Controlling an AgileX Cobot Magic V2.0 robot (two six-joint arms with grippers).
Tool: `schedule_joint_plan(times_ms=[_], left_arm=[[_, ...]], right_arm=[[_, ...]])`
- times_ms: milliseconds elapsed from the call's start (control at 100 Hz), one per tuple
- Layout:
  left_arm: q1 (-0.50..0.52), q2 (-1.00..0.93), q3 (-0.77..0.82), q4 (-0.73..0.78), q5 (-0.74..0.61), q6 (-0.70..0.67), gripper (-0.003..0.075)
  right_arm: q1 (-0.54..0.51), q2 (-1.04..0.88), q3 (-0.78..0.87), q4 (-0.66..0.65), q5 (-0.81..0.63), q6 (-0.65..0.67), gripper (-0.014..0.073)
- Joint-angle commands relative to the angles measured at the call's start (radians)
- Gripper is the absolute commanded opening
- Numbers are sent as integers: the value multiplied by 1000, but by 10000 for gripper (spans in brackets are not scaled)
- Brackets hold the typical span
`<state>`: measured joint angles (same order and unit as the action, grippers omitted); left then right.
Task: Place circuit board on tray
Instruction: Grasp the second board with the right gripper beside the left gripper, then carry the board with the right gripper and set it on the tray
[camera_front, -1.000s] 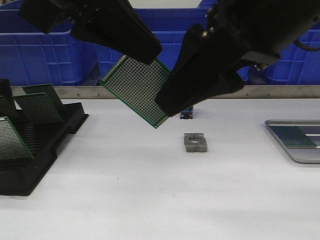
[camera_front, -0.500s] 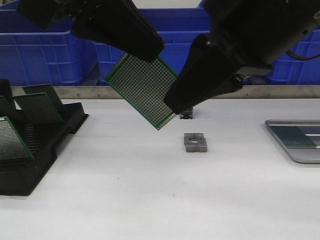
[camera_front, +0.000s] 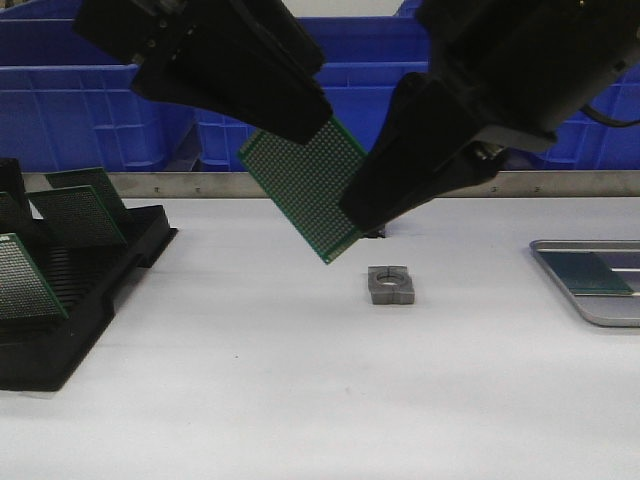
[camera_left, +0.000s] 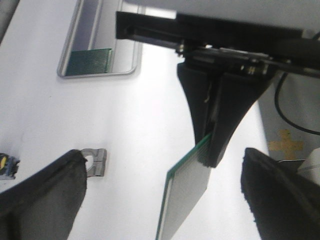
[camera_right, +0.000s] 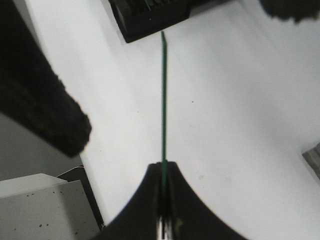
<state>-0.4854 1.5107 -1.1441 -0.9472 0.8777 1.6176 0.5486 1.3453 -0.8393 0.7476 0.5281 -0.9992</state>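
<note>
A green perforated circuit board (camera_front: 308, 183) hangs tilted above the table's middle. My right gripper (camera_front: 353, 222) is shut on its lower right edge; the right wrist view shows the board edge-on (camera_right: 163, 90) pinched between the fingers (camera_right: 163, 169). My left gripper (camera_front: 300, 118) is at the board's top edge. In the left wrist view its two fingers stand wide apart on either side of the board (camera_left: 185, 200) without touching it. The silver tray (camera_front: 600, 316) lies at the far right with another green board (camera_front: 590, 272) on it.
A black slotted rack (camera_front: 90, 290) with several upright green boards stands at the left. A small grey metal block (camera_front: 391, 284) lies on the white table below the board. Blue bins (camera_front: 60, 100) line the back behind a metal rail.
The held board has shifted right and tilted steeper. Both arms moved only slightly with it.
</note>
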Motion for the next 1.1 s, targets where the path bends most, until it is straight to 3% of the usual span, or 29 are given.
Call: schedule_joint_plan(times_ms=[0, 180, 510, 650, 890, 940, 1010, 1090], left_arm=[[18, -40, -29, -58, -34, -9, 618], [43, -40, -29, -58, -28, -11, 618], [42, -40, -29, -58, -28, -11, 617], [42, -40, -29, -62, -28, -11, 617], [42, -40, -29, -67, -26, -11, 617], [42, -40, -29, -67, -26, -11, 617], [42, -40, -29, -67, -26, -11, 617], [42, -40, -29, -67, -26, -11, 617]], right_arm=[[-56, -26, -24, 30, 2, 35, -69], [-288, -26, -22, 30, 65, 112, -69], [-685, 45, -22, 51, 75, 118, -69], [-753, 116, -22, 102, 25, 118, -69], [-756, 248, -26, 187, -135, 117, -60], [-756, 268, -26, 202, -144, 117, -25], [-756, 286, -26, 218, -136, 117, 89], [-761, 290, -26, 225, -129, 117, 309]])
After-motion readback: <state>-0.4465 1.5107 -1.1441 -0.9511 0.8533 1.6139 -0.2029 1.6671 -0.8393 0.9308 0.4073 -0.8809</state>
